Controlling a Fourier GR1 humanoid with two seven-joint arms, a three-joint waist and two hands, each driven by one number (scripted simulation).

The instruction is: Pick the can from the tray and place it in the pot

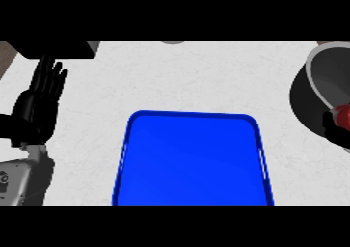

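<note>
**Can's off the tray, sitting right at the pot's rim**

Biggest thing here is the white marbled counter (pixel 192 77), which fills pretty much the whole view. On it, running from the middle down to 6 o'clock, is the blue tray (pixel 192 164). It's got rounded corners and a raised lip, and there's nothing lying on the part that shows.

At about 2 to 3 o'clock the pot (pixel 302 103) is cut off by the right edge. The outer wall is dark, with a pale grey rim and a grey inside. It's well apart from the tray, with bare counter in between.

At 9 o'clock is the left hand (pixel 38 103), resting open with its fingers straight, side by side and pointing up toward 12. It isn't touching anything. Its grey forearm (pixel 20 178) comes in from around 8 o'clock.

At 11 o'clock a dark boxy block (pixel 56 49) sits against the top edge, just above those fingertips.

Only a small bit of the right hand (pixel 332 128) shows, at 3 o'clock against the right edge. Its black fingers are curled around the red can (pixel 346 115). The can is tilted and sits over the near side of the pot's rim. I can't tell whether it's touching the pot.
</note>
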